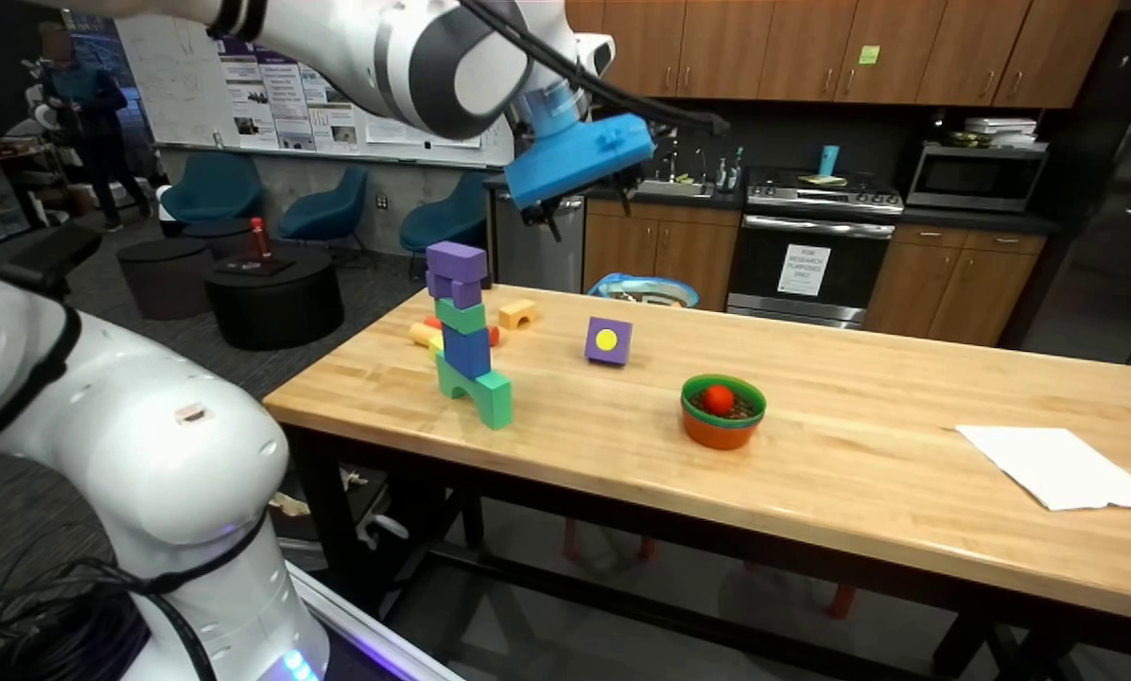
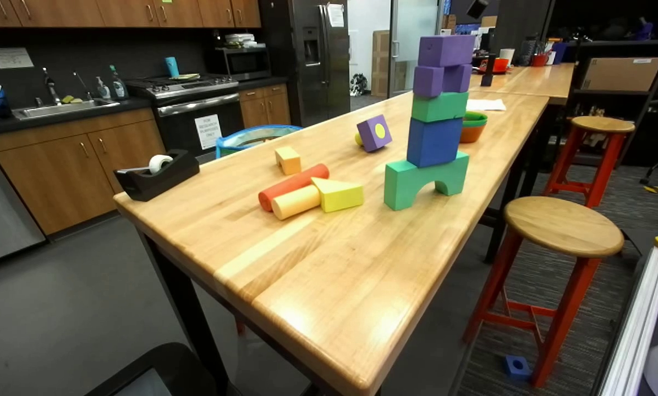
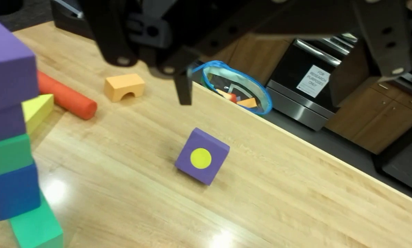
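Gripper (image 1: 591, 214) hangs upper ctr of an exterior view, above table (image 1: 859, 378), just up & R of block tower (image 1: 467, 352). Fingers (image 3: 183, 91) spread wide, nothing btwn 'em. Tower's upright, at L edge of wrist view; bottom to top: green arch (image 2: 403, 184), blue block (image 2: 433, 143), green block (image 2: 440, 107), two small purple blocks (image 2: 428, 81), big purple block (image 2: 445, 50). Purple cube (image 3: 201, 143) w/ yellow circle (image 3: 201, 158) sits nr ctr of wrist view, apart from tower. Red cyl (image 3: 67, 95) & orange arch (image 3: 124, 85), upper L there. Red ball (image 1: 718, 400) in stacked bowls (image 1: 722, 437), R of ctr in an exterior view.
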Action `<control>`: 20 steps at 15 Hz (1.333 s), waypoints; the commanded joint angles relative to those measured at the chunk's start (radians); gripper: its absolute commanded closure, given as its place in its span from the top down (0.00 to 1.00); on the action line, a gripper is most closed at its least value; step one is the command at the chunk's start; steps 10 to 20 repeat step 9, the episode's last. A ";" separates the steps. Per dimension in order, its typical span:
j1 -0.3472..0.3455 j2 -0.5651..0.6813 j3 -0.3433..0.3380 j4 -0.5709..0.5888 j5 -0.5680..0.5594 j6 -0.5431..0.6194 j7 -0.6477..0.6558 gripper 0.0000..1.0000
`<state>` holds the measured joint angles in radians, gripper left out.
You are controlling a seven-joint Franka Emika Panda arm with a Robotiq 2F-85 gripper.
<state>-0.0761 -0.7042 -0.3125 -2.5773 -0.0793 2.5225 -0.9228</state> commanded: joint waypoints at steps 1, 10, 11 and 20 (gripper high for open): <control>0.001 0.122 -0.038 -0.001 0.002 0.136 0.043 1.00; 0.016 0.158 -0.055 -0.008 0.011 0.118 0.017 1.00; 0.016 0.158 -0.055 -0.008 0.011 0.118 0.017 1.00; 0.016 0.158 -0.055 -0.008 0.011 0.118 0.017 1.00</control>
